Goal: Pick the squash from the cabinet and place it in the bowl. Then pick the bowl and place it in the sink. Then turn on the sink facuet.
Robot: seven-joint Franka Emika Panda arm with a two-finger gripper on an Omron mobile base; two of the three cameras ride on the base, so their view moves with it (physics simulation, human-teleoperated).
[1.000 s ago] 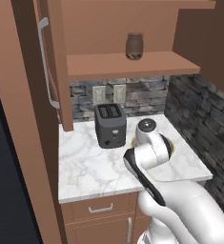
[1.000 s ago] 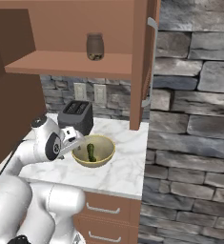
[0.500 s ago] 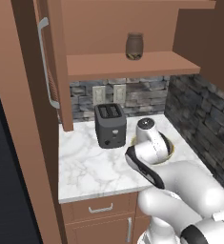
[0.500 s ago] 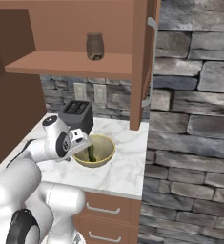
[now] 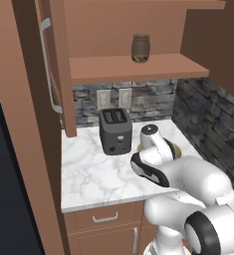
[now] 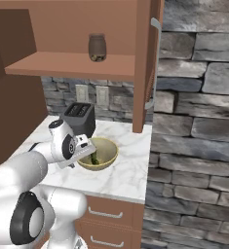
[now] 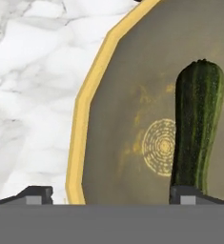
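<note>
Marble table (image 5: 93,179): carries the bowl (image 6: 104,158) and a toaster (image 5: 115,130), side by side.
Squash (image 7: 197,124): lies inside the bowl, off the centre pattern, one end toward the rim.
Fingers: spread wide and released, grasping nothing; one tip sits outside the rim over marble, the other inside over the squash.
Gripper (image 6: 85,148): low at the bowl's near rim, straddling it.
Arm: folded close to the base, wrist bent down toward the bowl.
Step (judged): squash placed; bowl pick comes next.
Risk: the inner fingertip may clamp the squash against the wall, giving a weak rim grip.
Risk: a one-sided rim hold may tilt the bowl and spill the squash.
Risk: the toaster stands just beside the bowl; a sideways lift may strike it.
</note>
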